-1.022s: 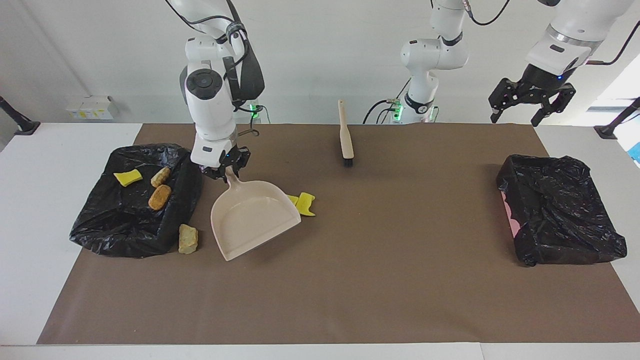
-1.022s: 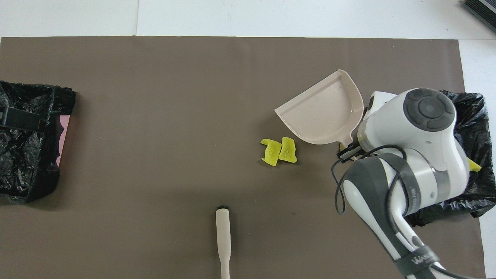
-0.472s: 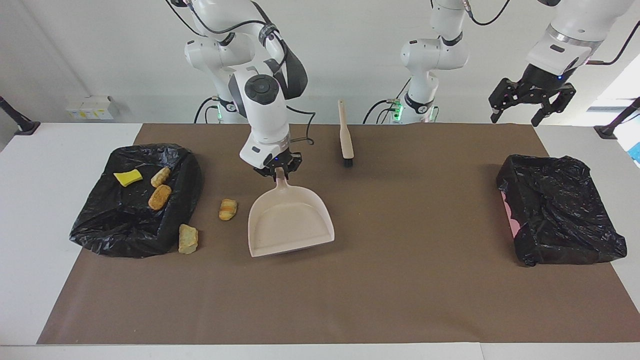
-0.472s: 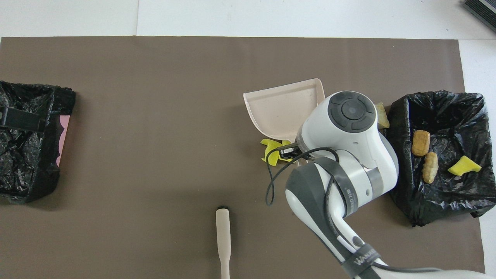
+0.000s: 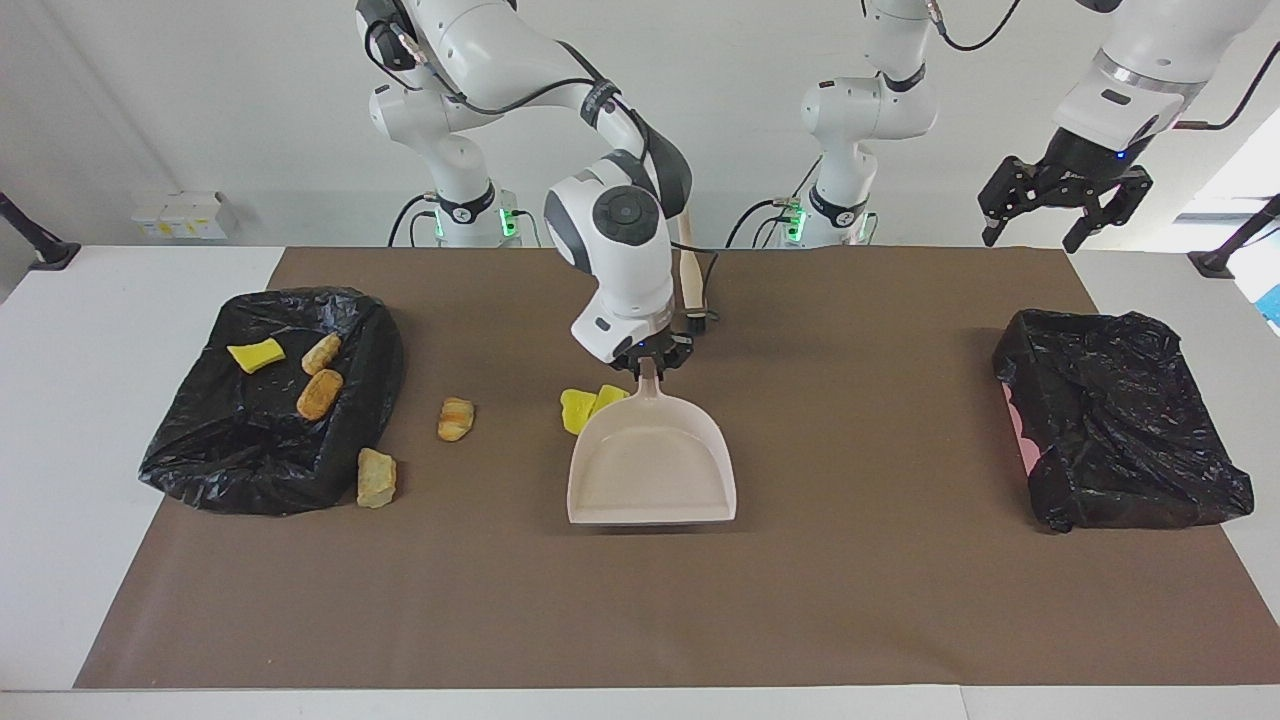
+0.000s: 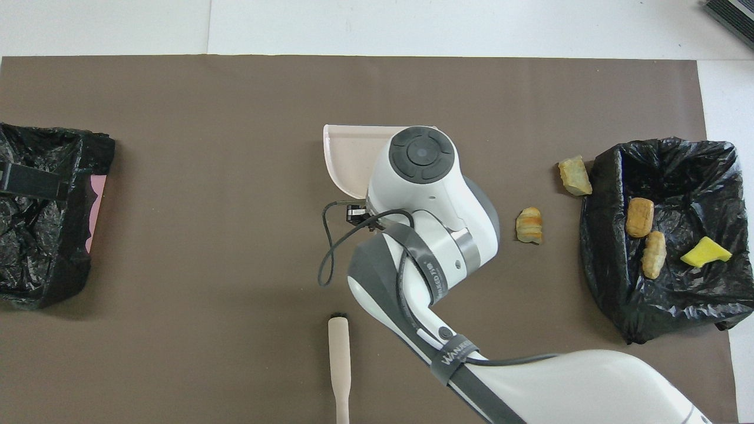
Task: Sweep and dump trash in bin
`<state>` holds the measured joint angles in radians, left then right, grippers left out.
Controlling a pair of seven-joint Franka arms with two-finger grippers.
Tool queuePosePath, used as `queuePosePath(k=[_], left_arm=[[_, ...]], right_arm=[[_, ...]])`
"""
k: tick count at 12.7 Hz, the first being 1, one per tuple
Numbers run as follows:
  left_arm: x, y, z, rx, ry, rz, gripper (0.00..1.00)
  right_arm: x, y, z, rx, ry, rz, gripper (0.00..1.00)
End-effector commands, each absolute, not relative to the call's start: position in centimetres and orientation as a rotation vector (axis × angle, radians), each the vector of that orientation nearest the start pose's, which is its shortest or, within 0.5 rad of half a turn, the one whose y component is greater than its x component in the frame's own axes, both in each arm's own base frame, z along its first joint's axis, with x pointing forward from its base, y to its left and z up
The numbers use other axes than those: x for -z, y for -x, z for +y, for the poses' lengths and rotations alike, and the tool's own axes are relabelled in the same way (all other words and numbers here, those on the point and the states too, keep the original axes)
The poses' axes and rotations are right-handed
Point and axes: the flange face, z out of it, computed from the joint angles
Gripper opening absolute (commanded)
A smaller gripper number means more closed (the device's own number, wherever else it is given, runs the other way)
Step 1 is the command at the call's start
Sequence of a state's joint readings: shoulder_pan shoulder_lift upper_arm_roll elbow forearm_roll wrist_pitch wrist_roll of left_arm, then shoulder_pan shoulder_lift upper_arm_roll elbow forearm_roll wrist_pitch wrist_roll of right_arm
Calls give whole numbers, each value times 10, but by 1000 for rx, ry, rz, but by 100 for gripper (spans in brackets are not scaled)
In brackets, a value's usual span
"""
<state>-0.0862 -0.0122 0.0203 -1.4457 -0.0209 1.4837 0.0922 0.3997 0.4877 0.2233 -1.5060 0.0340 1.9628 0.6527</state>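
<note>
My right gripper [image 5: 650, 364] is shut on the handle of the empty beige dustpan [image 5: 652, 470], which lies low over the middle of the mat, mouth pointing away from the robots. Two yellow chunks [image 5: 581, 408] lie beside the pan toward the right arm's end; the arm hides them in the overhead view. One tan lump [image 5: 455, 418] [image 6: 529, 225] lies on the mat, and another [image 5: 376, 477] [image 6: 575, 175] lies against the black-lined bin [image 5: 300, 300] [image 6: 665, 147]. In the bin are a yellow chunk [image 5: 256, 354] and two tan lumps [image 5: 319, 394]. My left gripper [image 5: 1032, 232] waits open, raised.
The beige brush [image 5: 690, 275] [image 6: 339, 365] lies on the mat nearer to the robots than the dustpan, partly hidden by the right arm. A second black-lined bin [image 5: 1120, 430] [image 6: 41, 218] stands at the left arm's end. The pan's edge shows in the overhead view [image 6: 347, 159].
My right arm has carried the dustpan from beside the bin to the middle of the mat and turned its mouth away from the robots. The left arm has not moved.
</note>
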Motion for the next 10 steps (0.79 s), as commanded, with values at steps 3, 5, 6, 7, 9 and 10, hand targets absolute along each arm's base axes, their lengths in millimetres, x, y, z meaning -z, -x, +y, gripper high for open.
queuePosePath(k=[3,5,6,7,9,10], left_arm=[[-683,-533,-36,65,3144,239,100],[-684,-533,-35,75,3144,237,100],[-684,-533,-35,75,3144,237,100],[-684,-533,-35,75,3144,237,100],[-684,-534,-34,80,3144,237,100],[-684,-533,-34,73,3144,234,100]], right_arm=[[-361,-589,429,-158,2998,177,0],[-353,-590,422,-156,3002,128,99],[-358,-587,416,-151,3005,95,100],[-370,-590,402,-166,3004,114,100],[-386,-592,381,-215,3020,147,100],[-400,-582,384,-228,3033,130,100]])
